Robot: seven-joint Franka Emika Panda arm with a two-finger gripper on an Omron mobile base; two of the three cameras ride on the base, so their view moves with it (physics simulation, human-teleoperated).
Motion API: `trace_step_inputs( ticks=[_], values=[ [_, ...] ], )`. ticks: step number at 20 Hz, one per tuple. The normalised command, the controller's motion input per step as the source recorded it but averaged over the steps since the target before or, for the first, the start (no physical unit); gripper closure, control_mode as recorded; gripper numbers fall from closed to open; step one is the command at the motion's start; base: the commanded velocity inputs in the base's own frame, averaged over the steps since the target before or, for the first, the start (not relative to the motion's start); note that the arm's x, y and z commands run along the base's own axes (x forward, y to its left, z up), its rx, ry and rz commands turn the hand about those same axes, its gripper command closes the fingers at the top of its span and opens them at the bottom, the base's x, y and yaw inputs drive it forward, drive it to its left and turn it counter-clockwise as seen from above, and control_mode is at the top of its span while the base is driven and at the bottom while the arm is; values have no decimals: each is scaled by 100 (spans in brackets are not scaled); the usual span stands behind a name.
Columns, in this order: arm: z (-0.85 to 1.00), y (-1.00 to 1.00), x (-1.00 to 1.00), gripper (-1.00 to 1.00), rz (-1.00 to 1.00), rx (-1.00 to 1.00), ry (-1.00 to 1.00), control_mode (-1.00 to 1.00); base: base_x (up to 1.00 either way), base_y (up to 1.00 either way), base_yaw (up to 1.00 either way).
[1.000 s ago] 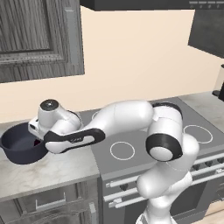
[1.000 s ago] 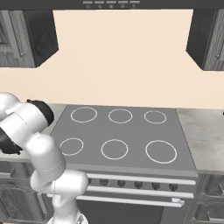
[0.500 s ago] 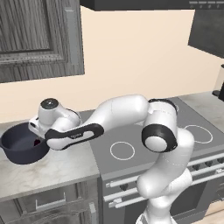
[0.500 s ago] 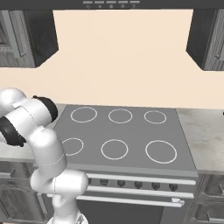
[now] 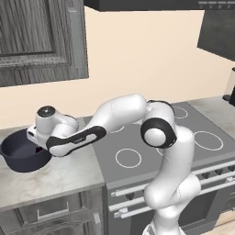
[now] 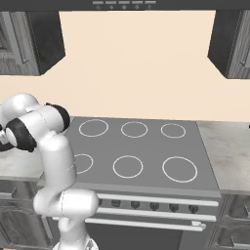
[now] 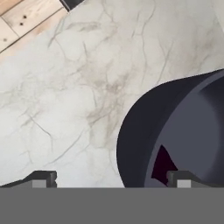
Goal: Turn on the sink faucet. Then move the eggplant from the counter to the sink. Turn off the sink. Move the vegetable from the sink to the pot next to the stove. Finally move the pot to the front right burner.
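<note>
Left base view: the white arm reaches left across the light grey-white marbled stone counter (image 5: pixel 59 176), its wrist over the right back rim of a dark blue-grey round metal pot (image 5: pixel 20 153) standing left of the flat grey cooktop (image 5: pixel 151 147) with white ring burners. Dark wood-grain wall cabinets (image 5: pixel 41 39) hang above a cream wall.

Hand view: the two-finger gripper (image 7: pixel 111 178) points down with its fingertips (image 7: pixel 43 177) spread wide, one over bare marbled counter (image 7: pixel 65 96), the other inside the pot (image 7: pixel 175 127). A small glossy dark purple eggplant (image 7: pixel 162 165) shows in the pot, partly hidden behind that tip; the jaws grip nothing. A strip of light wooden floor (image 7: pixel 24 19) lies beyond the counter edge.

Right base view: six burner rings on the cooktop (image 6: pixel 141 146), oven knobs (image 6: pixel 161 206) below; no legible writing.
</note>
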Motion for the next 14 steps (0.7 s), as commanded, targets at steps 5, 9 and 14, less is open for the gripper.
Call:
trace_step_inputs(
  ticks=[5,9,14],
  values=[
    [-13,25,15,-100,-2,-7,4,-100,0,0,0],
    [-10,19,11,-100,-1,-7,5,-100,0,0,0],
    [-15,2,4,-100,0,-4,3,-100,0,0,0]
  ],
)
